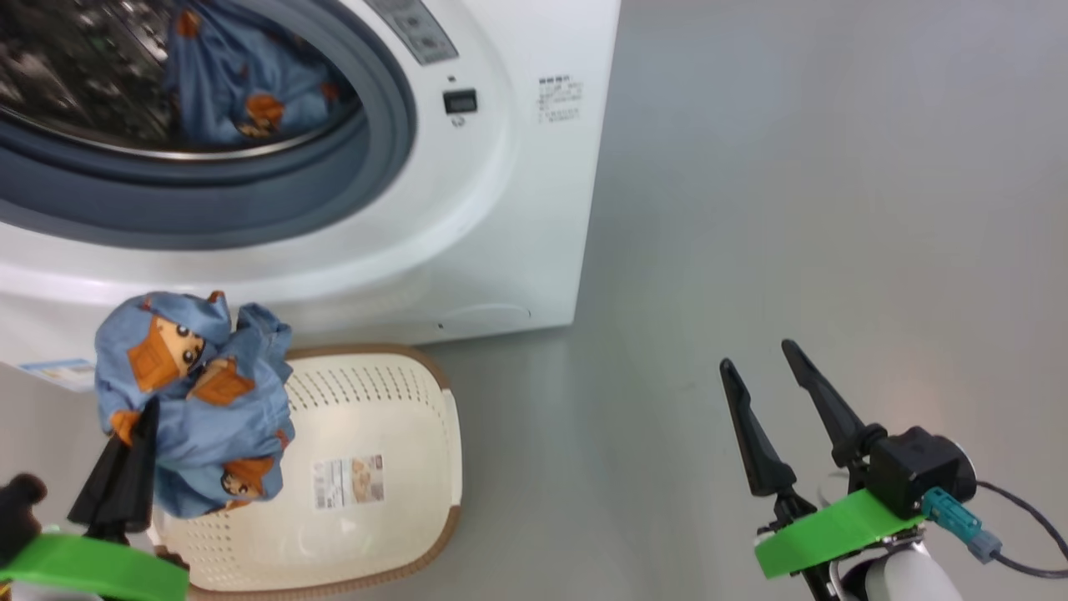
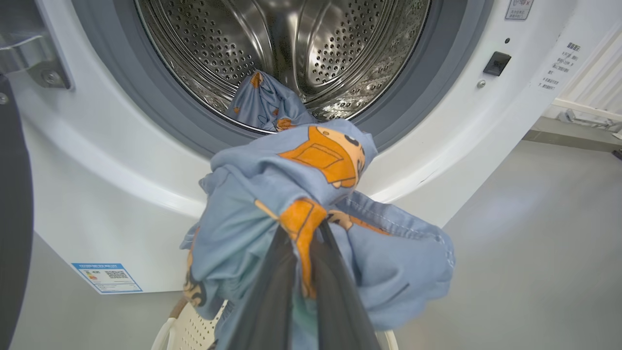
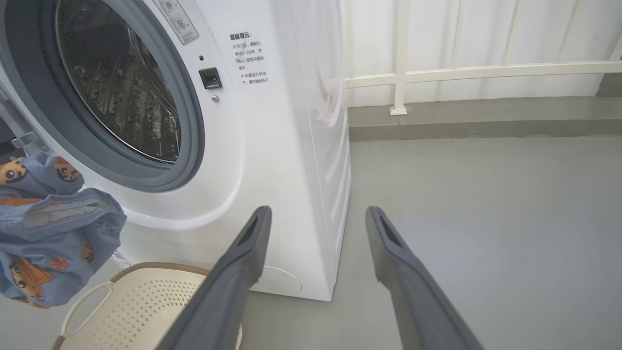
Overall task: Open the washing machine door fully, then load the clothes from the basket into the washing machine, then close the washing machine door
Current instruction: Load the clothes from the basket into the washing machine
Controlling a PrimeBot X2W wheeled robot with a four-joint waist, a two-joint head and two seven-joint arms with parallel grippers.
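As clothes [image 1: 188, 401] dangle over the basket [image 1: 384, 534], another garment [image 1: 242, 83] occupies the drum [image 1: 75, 75]

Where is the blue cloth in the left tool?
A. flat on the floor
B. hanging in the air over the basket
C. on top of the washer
B: the left tool pinches the cloth, which hangs above the basket.
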